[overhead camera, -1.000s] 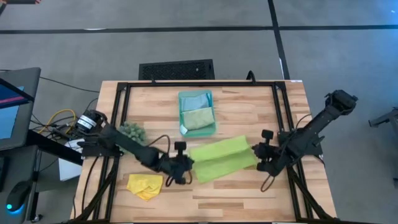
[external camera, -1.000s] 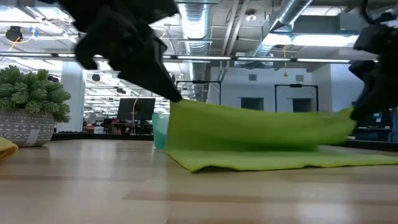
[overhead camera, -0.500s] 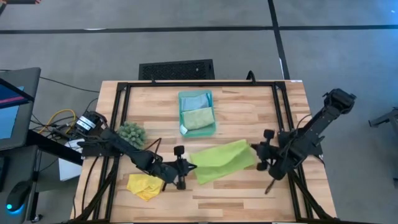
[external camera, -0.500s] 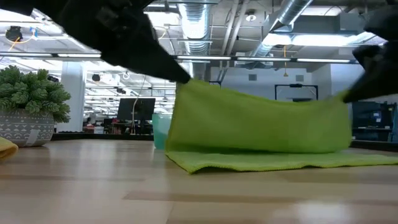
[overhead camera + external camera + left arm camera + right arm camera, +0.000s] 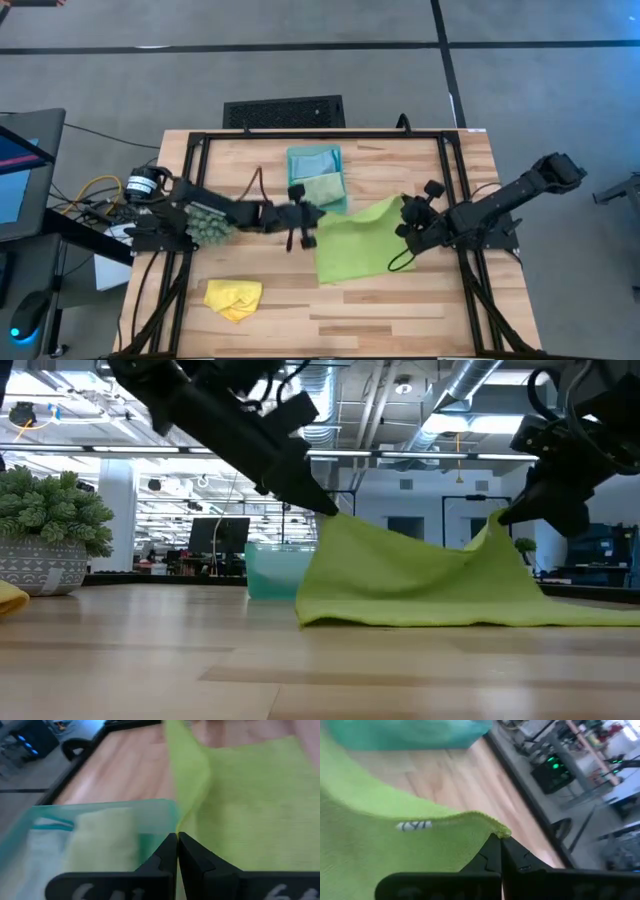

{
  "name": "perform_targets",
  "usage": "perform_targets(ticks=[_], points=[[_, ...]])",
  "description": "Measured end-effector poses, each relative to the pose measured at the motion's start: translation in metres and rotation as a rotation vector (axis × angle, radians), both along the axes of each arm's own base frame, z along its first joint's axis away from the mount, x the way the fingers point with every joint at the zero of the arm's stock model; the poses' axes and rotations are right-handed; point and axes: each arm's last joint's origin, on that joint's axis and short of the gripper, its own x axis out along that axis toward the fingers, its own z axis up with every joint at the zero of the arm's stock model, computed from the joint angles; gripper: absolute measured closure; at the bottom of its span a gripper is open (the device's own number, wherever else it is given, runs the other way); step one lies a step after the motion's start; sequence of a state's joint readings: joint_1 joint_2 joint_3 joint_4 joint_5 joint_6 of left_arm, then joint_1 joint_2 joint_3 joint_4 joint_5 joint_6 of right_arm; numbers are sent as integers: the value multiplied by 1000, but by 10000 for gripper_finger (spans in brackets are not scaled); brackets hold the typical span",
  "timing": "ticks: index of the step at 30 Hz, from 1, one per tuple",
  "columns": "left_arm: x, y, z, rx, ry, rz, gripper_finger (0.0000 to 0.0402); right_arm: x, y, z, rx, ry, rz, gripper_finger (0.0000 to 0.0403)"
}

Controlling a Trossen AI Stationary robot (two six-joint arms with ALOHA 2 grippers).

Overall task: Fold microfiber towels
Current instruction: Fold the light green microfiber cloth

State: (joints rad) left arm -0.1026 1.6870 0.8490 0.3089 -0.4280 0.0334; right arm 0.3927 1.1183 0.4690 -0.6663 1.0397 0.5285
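Overhead, both grippers, left (image 5: 312, 222) and right (image 5: 403, 222), pinch the lime towel (image 5: 352, 250) by its corners. The low view shows those corners lifted off the table (image 5: 200, 670).

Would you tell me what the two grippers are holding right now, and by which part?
Both hold the lime green towel: left gripper and right gripper each pinch one raised corner.

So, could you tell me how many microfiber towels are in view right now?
4: the lime green towel held up mid-table by both grippers, the yellow towel crumpled at the front left, and the light blue towel and pale green towel in the teal tray.
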Motion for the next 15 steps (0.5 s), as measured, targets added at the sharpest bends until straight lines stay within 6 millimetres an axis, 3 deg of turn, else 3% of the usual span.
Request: perform_targets(ticks=[5,8,11,15], points=[[-2,39,13,41,-4,-11,401,-4,12,-2,76,-3,61,395],[-5,48,21,14,-28,-57,401,-7,18,-2,86,4,104,395],[-5,37,23,-11,-28,-122,401,-8,22,-3,114,18,130,395],[-7,2,15,-47,32,-212,401,-14,25,-5,172,75,144,395]])
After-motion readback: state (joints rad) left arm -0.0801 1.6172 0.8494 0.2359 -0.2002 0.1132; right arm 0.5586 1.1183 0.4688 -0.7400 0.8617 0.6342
